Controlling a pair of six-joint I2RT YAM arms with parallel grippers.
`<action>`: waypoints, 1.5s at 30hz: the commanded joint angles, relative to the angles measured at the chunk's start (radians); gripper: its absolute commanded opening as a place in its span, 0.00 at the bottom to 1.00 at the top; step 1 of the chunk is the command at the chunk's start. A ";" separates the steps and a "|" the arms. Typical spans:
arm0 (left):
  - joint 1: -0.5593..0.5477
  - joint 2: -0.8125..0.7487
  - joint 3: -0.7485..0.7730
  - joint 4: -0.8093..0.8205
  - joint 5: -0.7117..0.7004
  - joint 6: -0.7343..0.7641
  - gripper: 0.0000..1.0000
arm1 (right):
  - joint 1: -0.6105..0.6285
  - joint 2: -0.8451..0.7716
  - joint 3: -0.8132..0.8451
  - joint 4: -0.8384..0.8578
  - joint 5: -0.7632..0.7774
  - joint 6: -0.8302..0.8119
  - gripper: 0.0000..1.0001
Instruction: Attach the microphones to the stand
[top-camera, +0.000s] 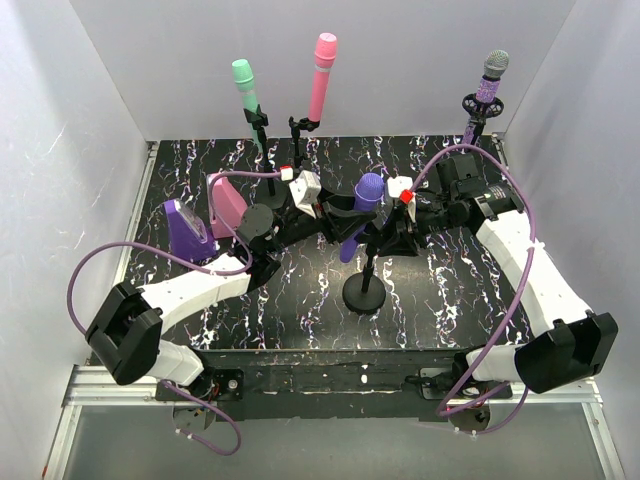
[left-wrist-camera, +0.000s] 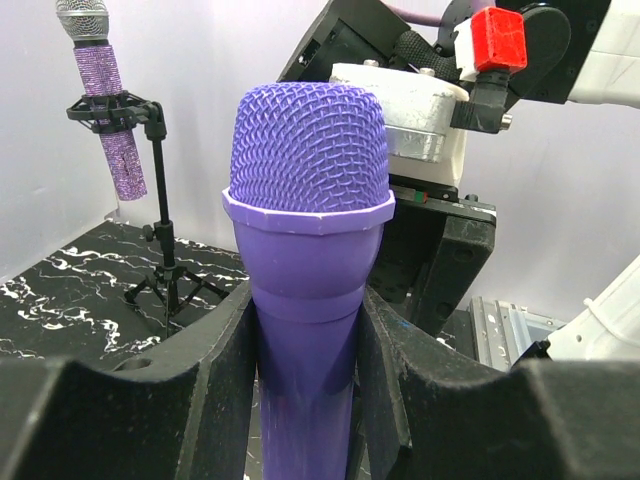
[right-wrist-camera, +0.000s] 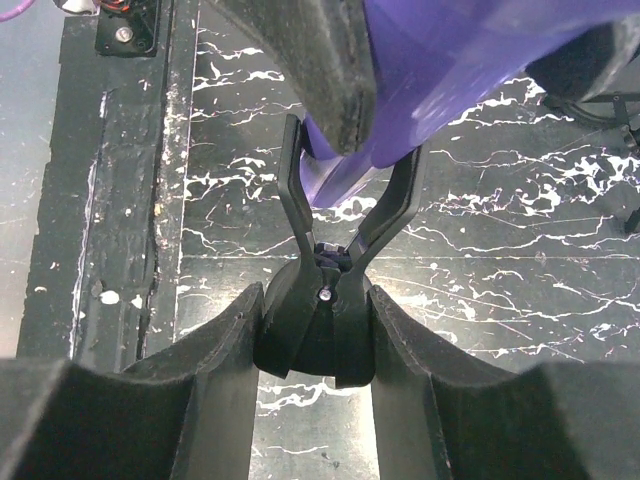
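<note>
Left gripper (left-wrist-camera: 305, 345) clamps purple microphone (left-wrist-camera: 308, 150); right gripper (right-wrist-camera: 318, 312) (narrow) pinches stand clip (right-wrist-camera: 320, 345).

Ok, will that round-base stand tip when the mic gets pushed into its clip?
Probably top-heavy: the stand is a thin pole on a small round base. The right gripper holding its clip should steady it. The clip looks springy.

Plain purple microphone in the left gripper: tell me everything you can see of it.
The plain purple microphone looks like glossy plastic: a domed mesh-textured head, a faceted collar, a smooth tapering handle. The left gripper pinches the handle just under the collar between black fingers. It is tilted, head uppermost. Its lower end sits between the prongs of the black spring clip, which the right gripper holds.
</note>
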 joint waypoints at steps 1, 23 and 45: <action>-0.020 0.015 0.042 0.020 0.021 -0.006 0.00 | 0.013 0.020 0.039 -0.036 -0.062 0.045 0.10; -0.020 0.023 0.064 -0.002 0.068 0.000 0.00 | -0.001 -0.026 -0.021 0.025 -0.066 0.079 0.01; -0.023 -0.006 0.054 -0.040 0.071 0.040 0.00 | -0.013 -0.083 -0.093 0.115 -0.040 0.146 0.64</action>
